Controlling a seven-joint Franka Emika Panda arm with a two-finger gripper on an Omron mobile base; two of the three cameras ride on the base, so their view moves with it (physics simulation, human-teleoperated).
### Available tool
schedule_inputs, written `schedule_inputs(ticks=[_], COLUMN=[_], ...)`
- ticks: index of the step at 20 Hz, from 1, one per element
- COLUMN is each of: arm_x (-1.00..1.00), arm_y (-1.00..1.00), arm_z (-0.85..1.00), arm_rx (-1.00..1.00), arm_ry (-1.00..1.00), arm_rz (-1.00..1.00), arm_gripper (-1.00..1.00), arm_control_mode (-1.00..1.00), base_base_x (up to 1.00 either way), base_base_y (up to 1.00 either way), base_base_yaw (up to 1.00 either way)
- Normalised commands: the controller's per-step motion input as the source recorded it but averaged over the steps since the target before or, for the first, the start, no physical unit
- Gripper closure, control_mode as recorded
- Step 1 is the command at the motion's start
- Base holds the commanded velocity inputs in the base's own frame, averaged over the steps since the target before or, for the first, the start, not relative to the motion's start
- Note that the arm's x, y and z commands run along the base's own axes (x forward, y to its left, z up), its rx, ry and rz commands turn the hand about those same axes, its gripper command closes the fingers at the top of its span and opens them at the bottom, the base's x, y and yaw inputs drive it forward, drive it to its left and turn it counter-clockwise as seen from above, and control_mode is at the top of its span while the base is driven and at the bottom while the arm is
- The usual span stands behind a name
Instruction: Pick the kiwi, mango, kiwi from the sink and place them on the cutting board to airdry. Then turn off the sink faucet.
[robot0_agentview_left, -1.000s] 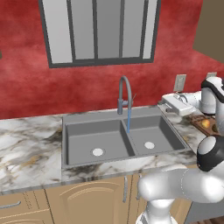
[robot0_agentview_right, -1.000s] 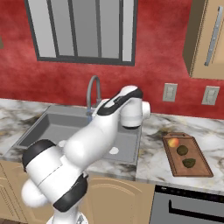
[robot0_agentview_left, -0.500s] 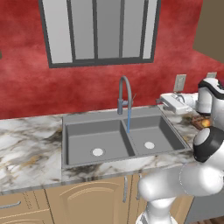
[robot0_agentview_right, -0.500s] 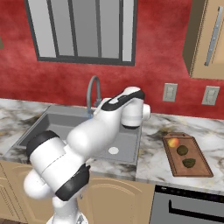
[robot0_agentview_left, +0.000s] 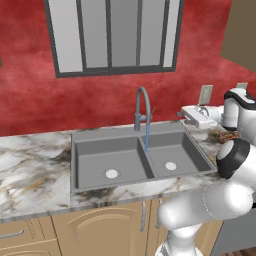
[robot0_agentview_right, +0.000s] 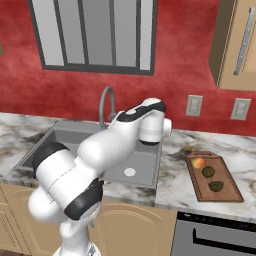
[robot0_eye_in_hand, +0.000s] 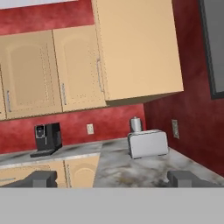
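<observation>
The grey sink (robot0_agentview_left: 107, 154) holds no fruit, just a white drain in each basin. Its gooseneck faucet (robot0_agentview_left: 141, 106) (robot0_agentview_right: 106, 102) pours a thin blue stream into the right basin. On the cutting board (robot0_agentview_right: 226, 194), right of the sink, lie the orange mango (robot0_agentview_right: 198, 162) and two dark kiwis (robot0_agentview_right: 208, 171) (robot0_agentview_right: 216, 186). My gripper (robot0_agentview_left: 182, 114) hovers above the counter just right of the faucet, level with its neck. It is open and holds nothing. In the hand view its fingertips (robot0_eye_in_hand: 43, 178) stand wide apart, facing a side counter.
Marble counter (robot0_agentview_left: 35, 165) runs either side of the sink. A toaster (robot0_eye_in_hand: 148, 143) and a black coffee machine (robot0_eye_in_hand: 47, 138) stand on the side counter under wall cabinets. Wall outlets (robot0_agentview_right: 193, 105) sit behind the board. My own white arm (robot0_agentview_right: 115, 145) crosses the sink.
The hand has barely moved from just right of the faucet, still open. Fruits and board have not moved.
</observation>
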Motion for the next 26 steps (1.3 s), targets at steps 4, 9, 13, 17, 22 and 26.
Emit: schedule_inputs(ticks=[4, 9, 13, 17, 22, 26], arm_x=[0.15, 0.09, 0.03, 0.11, 0.28, 0.25], arm_y=[0.0, -0.01, -0.07, -0.03, 0.0, -0.01], arm_z=[-0.03, -0.13, -0.16, -0.08, 0.0, 0.0], arm_rx=[0.0, 0.0, 0.0, 0.0, 0.0, 0.0], arm_ry=[0.0, 0.0, 0.0, 0.0, 0.0, 0.0], arm_rz=[0.0, -0.02, -0.02, 0.0, 0.0, 0.0], arm_gripper=[-1.0, -1.0, -1.0, -1.0, -1.0, -1.0], arm_control_mode=[-1.0, -1.0, -1.0, -1.0, -1.0, -1.0], base_base_x=[0.0, 0.0, 0.0, 0.0, 0.0, 0.0], base_base_y=[0.0, 0.0, 0.0, 0.0, 0.0, 0.0], base_base_yaw=[0.0, 0.0, 0.0, 0.0, 0.0, 0.0])
